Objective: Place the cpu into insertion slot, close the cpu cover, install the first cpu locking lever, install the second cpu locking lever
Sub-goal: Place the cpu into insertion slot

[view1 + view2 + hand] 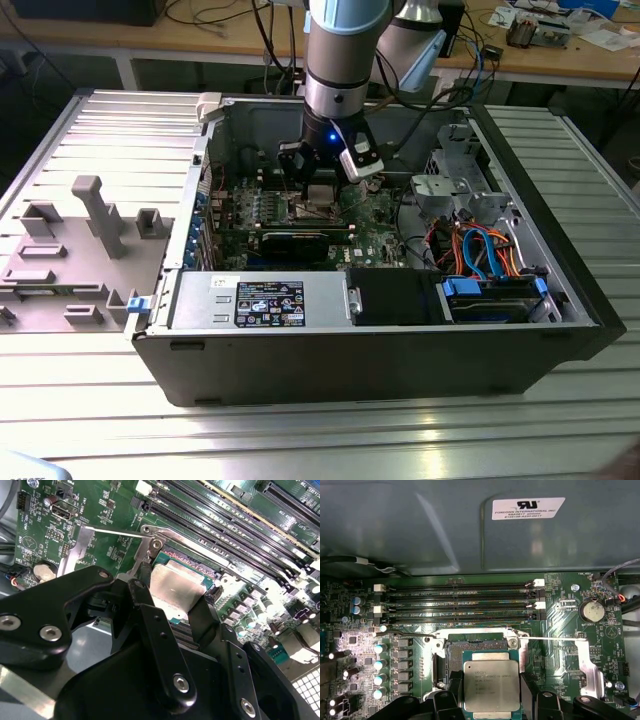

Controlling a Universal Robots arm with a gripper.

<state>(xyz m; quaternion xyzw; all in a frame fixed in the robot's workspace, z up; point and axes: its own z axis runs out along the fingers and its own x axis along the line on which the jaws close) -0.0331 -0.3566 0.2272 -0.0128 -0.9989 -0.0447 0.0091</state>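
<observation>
Hanging down into the open computer case (560,300) from twelve o'clock in the exterior view, with the gripper (175,602) low over the green circuit board (560,625). Clamped with the jaws on the cpu (490,685), taking it by two opposite edges, silvery top face up.

Directly beneath the jaws: the insertion slot (451,655), with part of its dark recess showing past one edge of the chip. No long axis to reckon with on a square chip. By the look of both wrist views, already squared up, with edges parallel to the slot's silver rim. Hard to tell whether resting in the recess or held just above it.

Not yet closed: the cpu cover (587,665), apparently swung open and lying well off the slot, on the side of the round coin battery (593,611). Just past the slot's rim, the long narrow memory slots (460,602).

In the exterior view:
- At six o'clock from the cpu, the long black expansion card (295,240).
- At four o'clock, a drive bay with blue and orange cables (480,250).
- At nine o'clock from the case, a grey fixture (95,215) on the ribbed metal worktop (320,430).

Only one arm here, so no choosing of sides.
</observation>
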